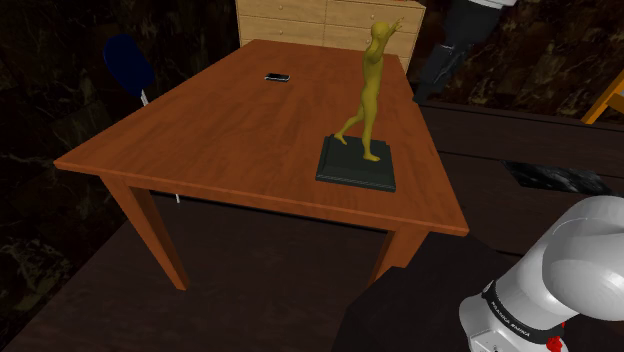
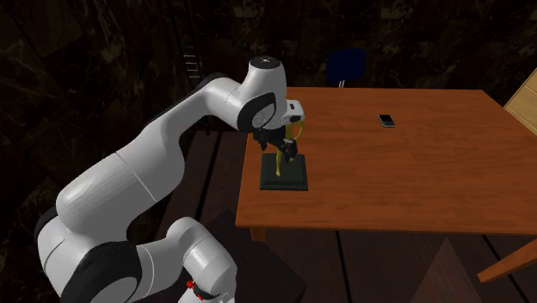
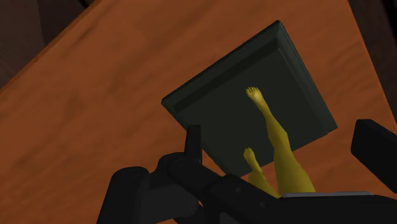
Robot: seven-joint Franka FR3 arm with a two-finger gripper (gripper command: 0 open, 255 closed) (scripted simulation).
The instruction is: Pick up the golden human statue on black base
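The golden human statue stands upright on its dark square base near the edge of the wooden table closest to the stand. In the second exterior view the arm reaches over that edge, and my black gripper hangs right at the statue, above the base. Looking along the gripper, the fingers stand wide apart and open. The statue's legs rise between them without touching either one. Its upper body is hidden behind the hand.
A small dark phone lies flat near the table's far side. A light wooden dresser stands behind the table, and a blue chair sits at the table's left side. Dark floor surrounds the table.
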